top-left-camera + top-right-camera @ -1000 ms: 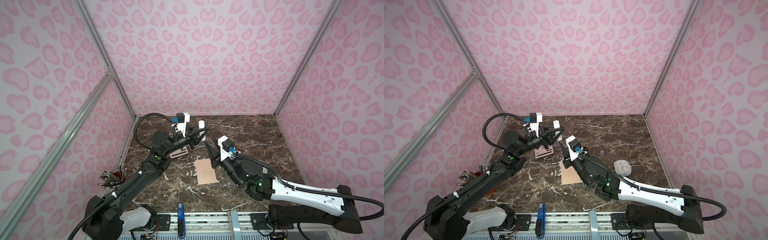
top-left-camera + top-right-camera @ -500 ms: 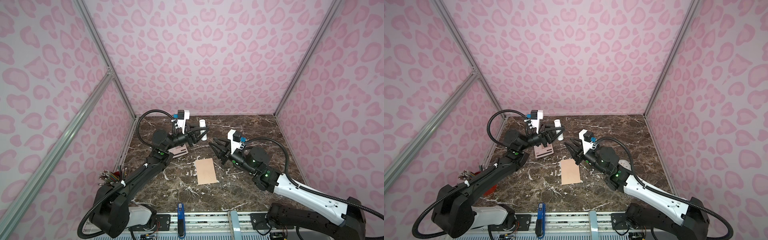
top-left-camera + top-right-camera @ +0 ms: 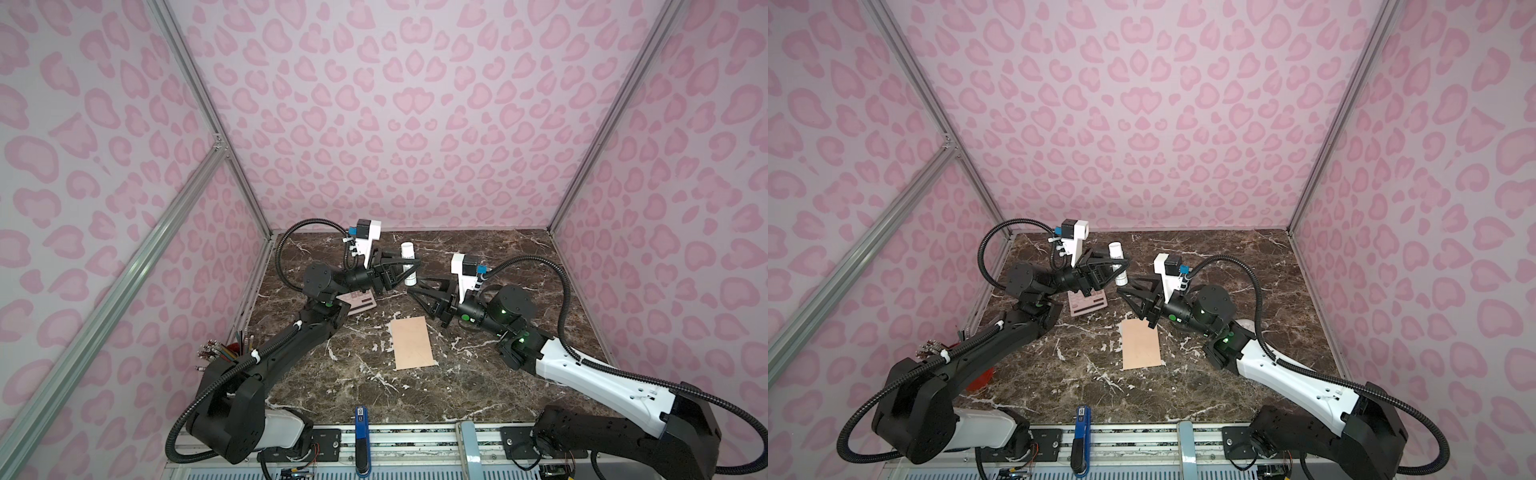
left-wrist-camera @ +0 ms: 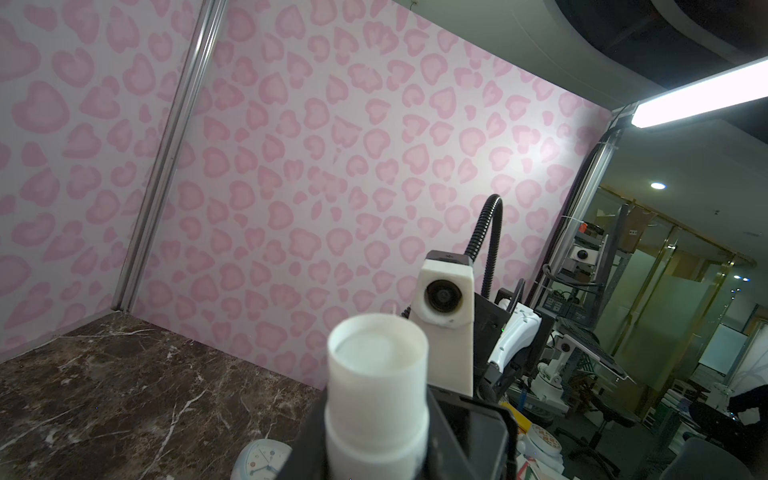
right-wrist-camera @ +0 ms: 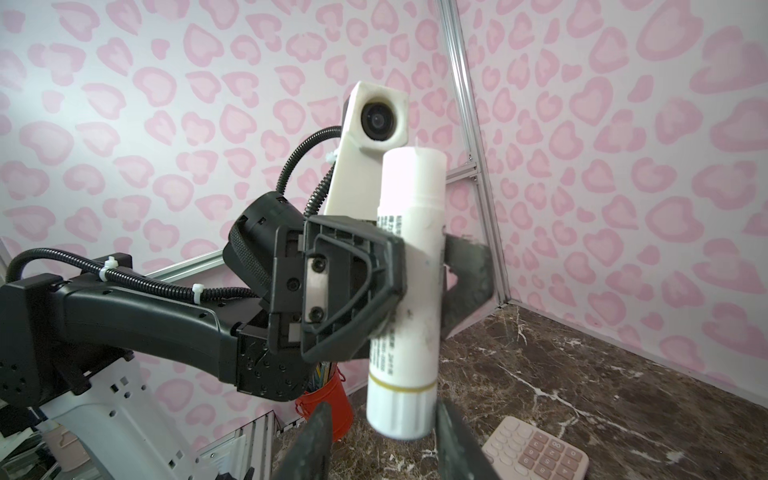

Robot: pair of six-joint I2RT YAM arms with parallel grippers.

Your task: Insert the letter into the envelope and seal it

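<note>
The peach envelope (image 3: 412,343) (image 3: 1140,344) lies flat mid-table with nothing on it. The letter does not show in any view. My left gripper (image 3: 411,266) (image 3: 1121,266) (image 5: 415,282) is shut on a white glue stick (image 3: 408,253) (image 3: 1116,253) (image 4: 377,395) (image 5: 409,232), held upright above the table behind the envelope. My right gripper (image 3: 413,290) (image 3: 1124,288) (image 5: 384,440) is open at the stick's lower end. One of its fingers (image 5: 316,436) stands on each side of the stick, with a gap on both sides.
A pink calculator (image 3: 359,300) (image 3: 1087,305) (image 5: 536,453) lies under the left arm. A red cup of pencils (image 3: 232,353) (image 5: 328,399) stands at the left edge. A small white clock (image 4: 262,457) sits on the right. A blue tool (image 3: 360,419) rests at the front rail.
My right gripper has left the envelope's far edge, turned toward the glue stick and opened wider around its lower end. The left gripper kept its hold and shifted slightly.
</note>
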